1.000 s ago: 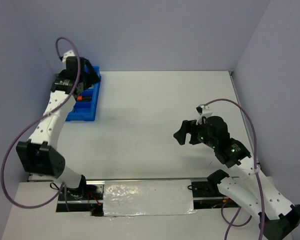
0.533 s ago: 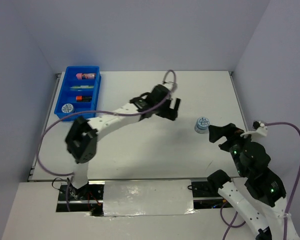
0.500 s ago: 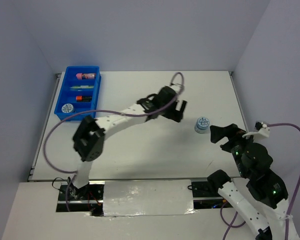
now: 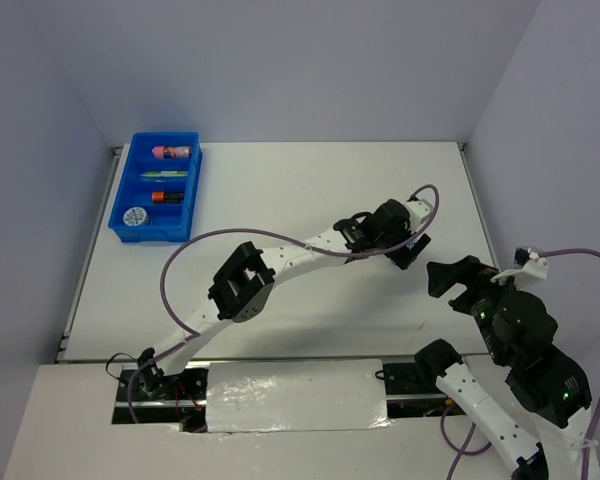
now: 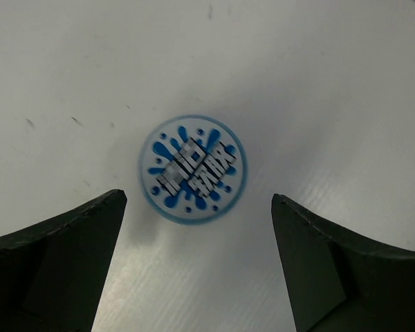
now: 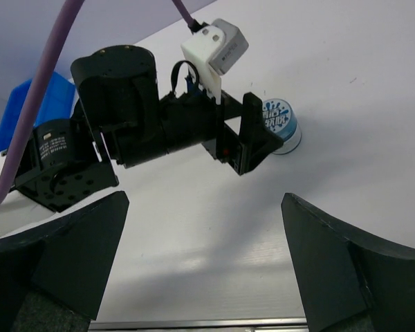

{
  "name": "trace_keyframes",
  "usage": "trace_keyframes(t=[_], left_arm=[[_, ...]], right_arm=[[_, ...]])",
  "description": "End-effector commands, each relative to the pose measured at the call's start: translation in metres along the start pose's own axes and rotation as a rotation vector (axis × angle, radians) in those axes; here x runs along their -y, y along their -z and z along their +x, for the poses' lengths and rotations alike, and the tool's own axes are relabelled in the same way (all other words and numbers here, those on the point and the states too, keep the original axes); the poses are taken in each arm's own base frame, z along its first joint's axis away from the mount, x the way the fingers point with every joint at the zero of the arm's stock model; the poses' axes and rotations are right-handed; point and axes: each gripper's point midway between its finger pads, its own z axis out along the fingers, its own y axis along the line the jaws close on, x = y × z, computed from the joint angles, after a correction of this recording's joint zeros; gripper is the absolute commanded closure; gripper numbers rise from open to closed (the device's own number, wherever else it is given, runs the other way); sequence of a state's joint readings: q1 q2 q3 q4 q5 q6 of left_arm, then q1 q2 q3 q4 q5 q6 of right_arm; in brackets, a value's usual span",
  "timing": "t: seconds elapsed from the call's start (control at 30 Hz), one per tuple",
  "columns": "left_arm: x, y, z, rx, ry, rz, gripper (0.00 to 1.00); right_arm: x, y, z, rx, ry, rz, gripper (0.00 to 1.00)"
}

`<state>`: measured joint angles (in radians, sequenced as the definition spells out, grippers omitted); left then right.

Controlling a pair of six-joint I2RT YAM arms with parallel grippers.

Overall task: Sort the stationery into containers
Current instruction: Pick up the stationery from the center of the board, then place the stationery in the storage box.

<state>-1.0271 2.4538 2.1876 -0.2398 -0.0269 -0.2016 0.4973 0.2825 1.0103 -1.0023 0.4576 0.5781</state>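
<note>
The left pincer [image 4: 408, 247] is hovering spread wide directly above the patterned disc [image 5: 192, 170], seemingly lining up a grasp. The disc is standing on the surface [image 4: 280, 180], right of centre. The right pincer [image 6: 205, 198], also spread, is sitting clear, likely giving room. The blue tray [image 4: 148, 238] is lying upper left.

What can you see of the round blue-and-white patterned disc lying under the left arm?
The round blue-and-white patterned disc is a short cylinder, plastic by its look: a pale top with blue splashes and grey block lettering, a blue rim, a light blue side wall. It stands flat, top up, on the white table, towards its right side. The left gripper hangs over it, jaws open on either side, touching nothing.
</note>
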Motion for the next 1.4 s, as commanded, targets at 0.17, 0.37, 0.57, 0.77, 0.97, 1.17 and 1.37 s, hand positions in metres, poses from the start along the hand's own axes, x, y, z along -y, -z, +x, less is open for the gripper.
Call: trace_keyframes(t=[0.17,0.37,0.57,0.77,0.97,1.17,1.37], left_arm=[[-0.015,-0.026,-0.034,0.181,-0.09,-0.097,0.01],[-0.004,-0.042,-0.027,0.186,-0.072,-0.033,0.01],[-0.008,-0.053,-0.016,0.178,-0.044,-0.042,0.06],[-0.01,-0.042,-0.025,0.218,-0.026,-0.047,0.55],[-0.013,-0.001,-0.065,0.285,-0.015,-0.083,0.89],[-0.116,0.09,-0.097,0.304,0.149,-0.395,1.0],[-0.28,0.252,-0.066,0.262,0.468,-0.837,1.0]], right_arm=[[-0.006,0.017,-0.007,0.032,0.01,-0.089,0.0],[-0.008,0.019,-0.009,0.035,0.021,-0.106,0.0],[-0.014,0.02,-0.005,0.027,0.019,-0.148,0.0],[-0.015,0.016,-0.002,0.025,0.022,-0.154,0.0],[-0.02,0.013,0.002,0.007,0.027,-0.168,0.0],[-0.024,0.015,0.001,0.011,0.017,-0.196,0.0],[-0.035,0.006,0.013,-0.032,0.031,-0.236,0.0]])
